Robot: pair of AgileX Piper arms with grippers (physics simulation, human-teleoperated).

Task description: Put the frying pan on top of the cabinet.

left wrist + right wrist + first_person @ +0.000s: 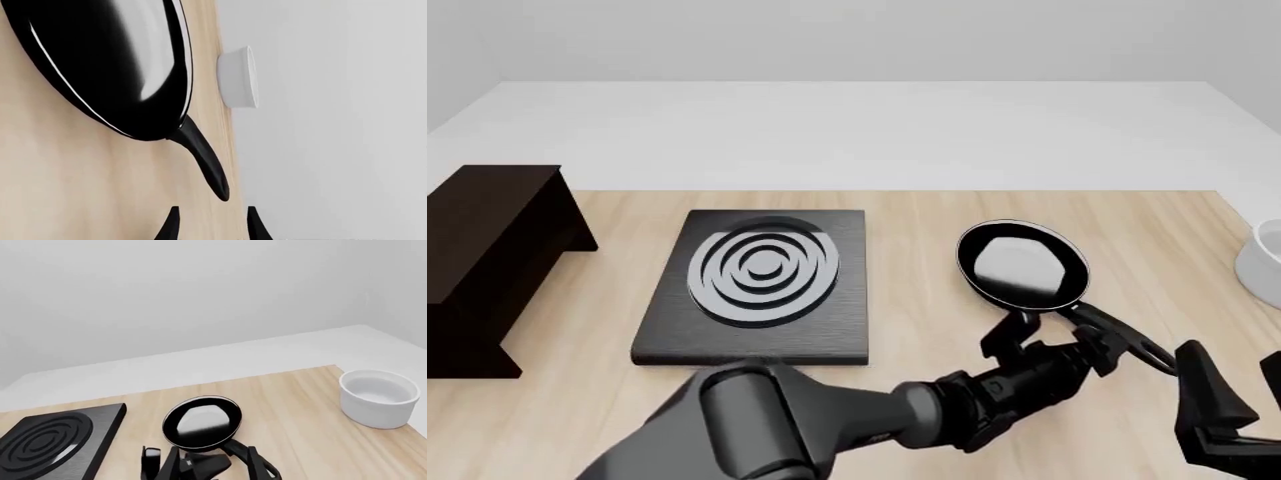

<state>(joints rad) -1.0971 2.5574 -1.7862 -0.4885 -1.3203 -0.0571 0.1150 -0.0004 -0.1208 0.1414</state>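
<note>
Right of the stove plate, frying pan untouched; left gripper released beside its handle; cabinet top bare far left.

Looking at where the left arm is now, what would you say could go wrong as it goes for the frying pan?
1. The left gripper, open, is near the end of the frying pan handle; a grip that far out may let the pan tip.
2. The cabinet stands at the far left, beyond the stove plate; the carry could clip it.
3. The right gripper hovers close, risking a collision.
</note>
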